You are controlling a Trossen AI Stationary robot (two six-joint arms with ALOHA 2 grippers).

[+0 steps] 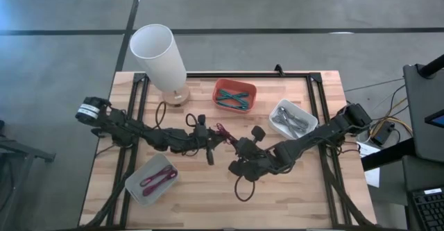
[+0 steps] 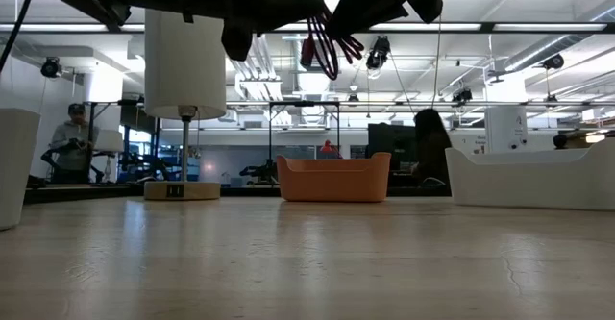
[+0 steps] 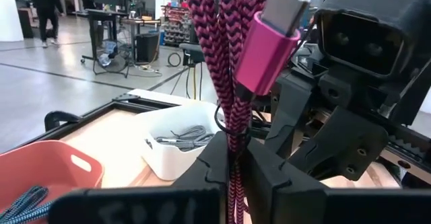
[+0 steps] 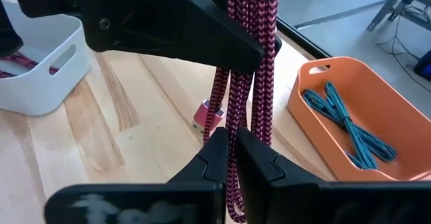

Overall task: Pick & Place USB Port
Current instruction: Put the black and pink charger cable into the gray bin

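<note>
While both arms meet above the middle of the wooden table (image 1: 291, 196), they share one bundle of pink braided USB cable (image 3: 225, 42), held up off the surface. The left gripper (image 3: 232, 158) has its jaws pressed together on the bundle, the strands rising from between its fingers to a pink metal plug (image 3: 269, 46). The right gripper (image 4: 230, 158) pinches the same strands lower down, its jaws closed tight around them, with a second pink connector (image 4: 203, 114) dangling beneath the left gripper's dark body. From the high view, the cable shows just right of the left gripper, between the two wrists.

An orange tray (image 1: 236, 87) holding teal cables (image 1: 232, 99) sits at the far side of the table, right of a white lamp (image 1: 159, 54). A white bin (image 1: 277, 109) at the right holds grey cables (image 1: 291, 122). Another white bin (image 1: 139, 186) at the near left holds more pink cables (image 1: 158, 178). Beyond the table, a person (image 2: 72, 142) stands in the room at the left.
</note>
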